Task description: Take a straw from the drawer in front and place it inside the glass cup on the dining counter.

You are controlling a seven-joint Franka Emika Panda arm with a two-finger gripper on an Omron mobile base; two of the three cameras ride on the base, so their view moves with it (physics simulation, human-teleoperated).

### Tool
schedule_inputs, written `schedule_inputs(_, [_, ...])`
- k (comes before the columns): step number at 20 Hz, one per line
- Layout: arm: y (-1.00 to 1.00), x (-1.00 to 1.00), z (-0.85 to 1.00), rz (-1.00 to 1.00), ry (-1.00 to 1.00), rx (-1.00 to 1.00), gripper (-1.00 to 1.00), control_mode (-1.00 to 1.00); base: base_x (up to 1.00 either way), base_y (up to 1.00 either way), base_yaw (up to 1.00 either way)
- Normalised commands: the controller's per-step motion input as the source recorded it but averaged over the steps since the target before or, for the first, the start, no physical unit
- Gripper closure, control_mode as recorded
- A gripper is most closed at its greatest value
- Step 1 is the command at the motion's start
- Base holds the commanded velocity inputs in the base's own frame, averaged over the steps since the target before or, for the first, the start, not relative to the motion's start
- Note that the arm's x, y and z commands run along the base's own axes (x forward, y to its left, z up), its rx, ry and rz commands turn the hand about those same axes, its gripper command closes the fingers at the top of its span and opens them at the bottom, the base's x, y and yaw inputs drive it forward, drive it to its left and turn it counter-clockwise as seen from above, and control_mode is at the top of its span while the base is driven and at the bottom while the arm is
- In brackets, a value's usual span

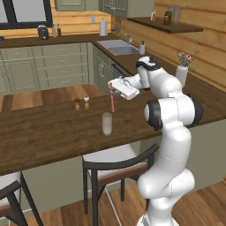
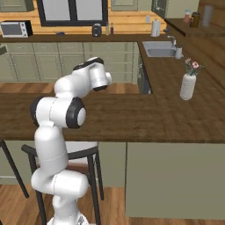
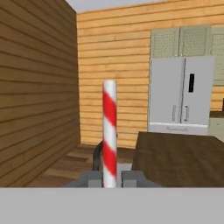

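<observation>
A: What is the room like?

B: A kitchen with walls [image 1: 194, 48] of pale horizontal wood planks and a wooden plank floor [image 1: 66, 95]. Sage-green cabinets [image 1: 48, 66] run along the far side under a dark worktop.

A: Any windows?

B: One dark-framed window [image 2: 72, 11] above those cabinets, with a toaster oven [image 2: 15, 29] to its left.

A: What else?

B: A steel sink [image 2: 161, 49] in the corner, a white vase with flowers [image 2: 189, 83], a wall shelf [image 1: 165, 25], a silver fridge [image 3: 181, 96], and dark-framed stools [image 1: 117, 170].

Both base views look down over the dining counter [image 1: 53, 132] from behind; the hand view faces level along it.
</observation>
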Motion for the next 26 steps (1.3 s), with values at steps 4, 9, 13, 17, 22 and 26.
schedule_inputs(4, [0.16, 0.15, -0.10, 0.03, 0.00, 0.04, 1.00, -1.00, 0.00, 0.00, 0.00])
schedule_inputs(9, [0.07, 0.09, -0.23, 0.01, 0.00, 0.01, 1.00, -1.00, 0.00, 0.00, 0.00])
schedule_inputs(13, [0.00, 0.12, -0.23, 0.00, 0.00, 0.00, 1.00, -1.00, 0.00, 0.00, 0.00])
schedule_inputs(17, [0.00, 0.25, -0.21, 0.00, 0.00, 0.00, 1.00, -1.00, 0.00, 0.00, 0.00])
schedule_inputs(22, [0.00, 0.30, -0.22, 0.00, 0.00, 0.00, 1.00, -1.00, 0.00, 0.00, 0.00])
schedule_inputs(26, [0.00, 0.30, -0.22, 0.00, 0.00, 0.00, 1.00, -1.00, 0.00, 0.00, 0.00])
